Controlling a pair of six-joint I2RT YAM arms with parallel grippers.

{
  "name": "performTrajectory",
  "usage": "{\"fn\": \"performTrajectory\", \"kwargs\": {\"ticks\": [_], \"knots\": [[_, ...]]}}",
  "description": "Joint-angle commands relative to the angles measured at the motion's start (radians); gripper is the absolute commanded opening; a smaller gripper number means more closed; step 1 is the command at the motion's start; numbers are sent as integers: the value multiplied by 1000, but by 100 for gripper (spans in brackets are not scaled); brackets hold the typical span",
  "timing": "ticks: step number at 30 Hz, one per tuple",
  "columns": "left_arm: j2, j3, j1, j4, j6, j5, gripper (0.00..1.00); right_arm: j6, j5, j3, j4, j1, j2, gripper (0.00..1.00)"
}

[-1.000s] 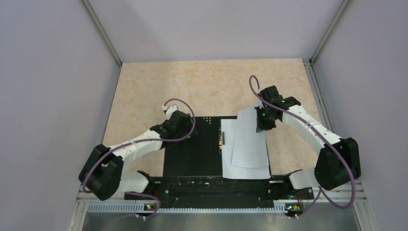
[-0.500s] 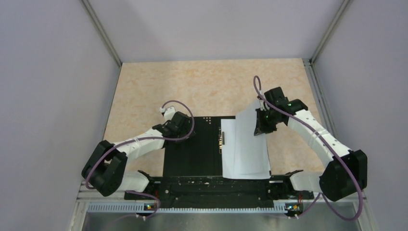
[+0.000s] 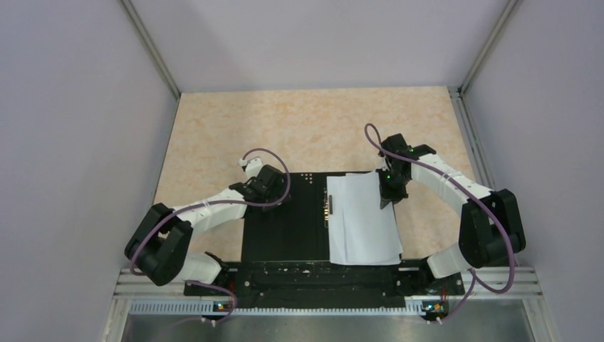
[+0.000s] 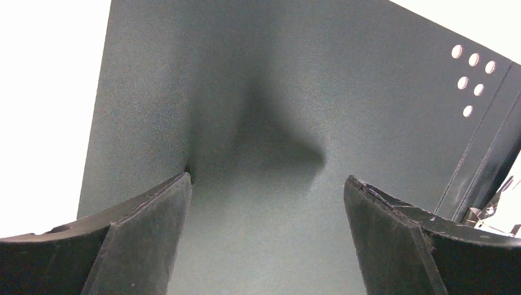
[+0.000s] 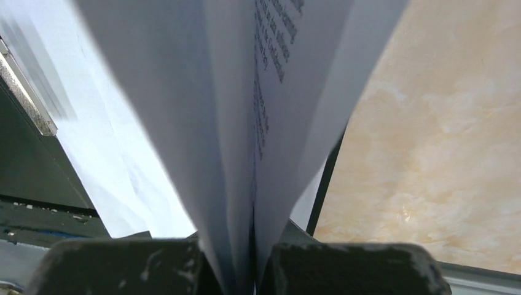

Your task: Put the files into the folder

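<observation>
Files [image 3: 362,221] of white paper lie on the right inner face of the open black folder [image 3: 285,228], which rests flat on the counter [image 3: 299,128] just ahead of the arm bases. The right fingers [image 5: 344,267] pinch several sheets at their far right corner. The left fingers [image 4: 141,239] hang spread wide over the folder's left face, holding nothing.

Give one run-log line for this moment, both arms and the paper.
left arm: jaws open over folder, left half | right arm: jaws shut on files, far corner | files: on folder's right half | folder: open
</observation>
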Motion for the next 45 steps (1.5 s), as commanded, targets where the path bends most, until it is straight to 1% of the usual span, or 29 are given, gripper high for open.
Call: {"fn": "performTrajectory", "kwargs": {"ticks": [1, 5, 13, 18, 26, 38, 45], "knots": [[15, 40, -8, 15, -1, -14, 98, 3, 4, 30, 58, 1, 13, 0], [19, 44, -10, 16, 1, -11, 98, 35, -82, 9, 128, 2, 8, 0], [21, 42, -15, 17, -6, -9, 98, 58, -113, -6, 158, 2, -11, 0], [21, 39, -18, 16, -7, -9, 98, 61, -193, -70, 205, 1, -51, 0], [22, 40, -29, 17, -11, -13, 98, 54, -198, -104, 219, 3, -93, 0], [22, 44, -43, 12, -22, -17, 98, 115, -216, -154, 290, 18, -97, 0], [21, 49, -50, 7, -24, -20, 98, 110, -167, -146, 271, 19, -104, 0]]}}
